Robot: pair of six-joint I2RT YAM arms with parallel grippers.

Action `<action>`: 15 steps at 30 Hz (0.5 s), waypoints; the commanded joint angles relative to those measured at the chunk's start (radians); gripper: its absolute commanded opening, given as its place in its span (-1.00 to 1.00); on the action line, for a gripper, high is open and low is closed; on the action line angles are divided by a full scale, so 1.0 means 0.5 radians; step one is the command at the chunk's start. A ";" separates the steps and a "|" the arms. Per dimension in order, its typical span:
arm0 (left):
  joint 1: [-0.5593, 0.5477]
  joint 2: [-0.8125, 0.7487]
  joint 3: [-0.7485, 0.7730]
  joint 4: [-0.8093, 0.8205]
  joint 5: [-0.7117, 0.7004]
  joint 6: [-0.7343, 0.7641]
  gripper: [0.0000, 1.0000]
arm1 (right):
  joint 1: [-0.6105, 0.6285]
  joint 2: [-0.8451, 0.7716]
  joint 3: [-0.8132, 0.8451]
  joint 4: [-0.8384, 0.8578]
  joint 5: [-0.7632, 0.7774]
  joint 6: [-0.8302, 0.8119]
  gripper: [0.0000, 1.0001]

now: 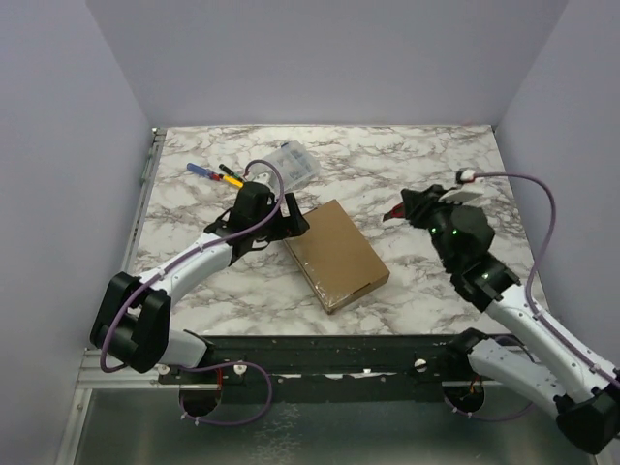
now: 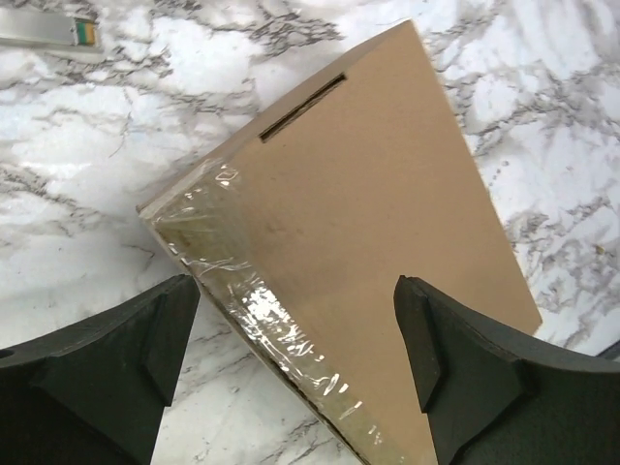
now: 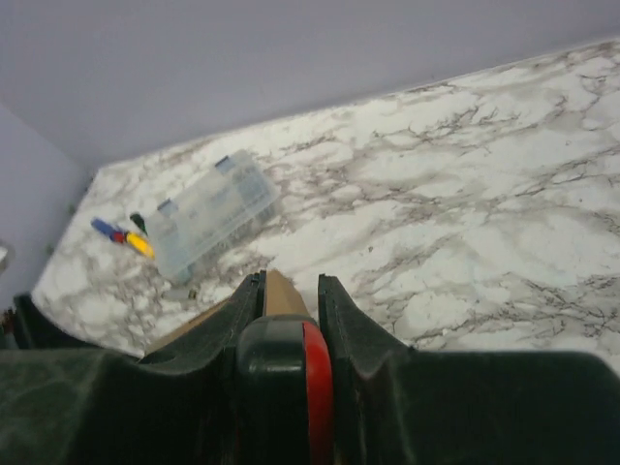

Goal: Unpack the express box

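Express box [image 1: 336, 254] kraft, taped | left fingers [image 2: 145, 339] wide | right fingers [image 3: 360, 329] pinch black-red tool [image 3: 278, 356], maybe cutter

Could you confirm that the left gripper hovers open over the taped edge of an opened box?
Not quite: the box lies shut, lid flat, as the left wrist view shows. The left gripper does hover open over its taped edge.
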 commanded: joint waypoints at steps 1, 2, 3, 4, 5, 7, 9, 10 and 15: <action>0.016 -0.072 0.080 -0.109 0.164 0.095 0.84 | -0.861 0.046 -0.021 -0.192 -1.534 0.696 -0.99; 0.017 -0.084 0.073 -0.111 0.173 0.091 0.83 | -1.073 0.110 -0.052 -0.141 -1.841 0.810 -0.99; 0.016 -0.097 0.067 -0.114 0.185 0.086 0.83 | -1.255 0.168 -0.122 -0.048 -2.072 0.934 -0.99; 0.017 -0.115 0.060 -0.118 0.193 0.082 0.83 | -1.422 0.209 -0.179 0.041 -2.223 1.065 -0.99; 0.017 -0.135 0.051 -0.124 0.199 0.079 0.82 | -1.567 0.235 -0.259 0.113 -2.300 1.183 -0.99; 0.017 -0.188 0.031 -0.143 0.213 0.075 0.82 | -1.781 0.261 -0.387 0.183 -2.332 1.328 -0.99; 0.017 -0.250 0.012 -0.163 0.229 0.059 0.82 | -1.903 0.283 -0.474 0.177 -2.297 1.427 -0.99; 0.017 -0.282 -0.002 -0.167 0.241 0.043 0.81 | -1.942 0.310 -0.519 0.211 -2.301 1.475 -0.99; 0.014 -0.405 -0.092 -0.166 0.271 -0.152 0.65 | -2.021 0.474 -0.698 0.338 -2.147 1.750 -0.99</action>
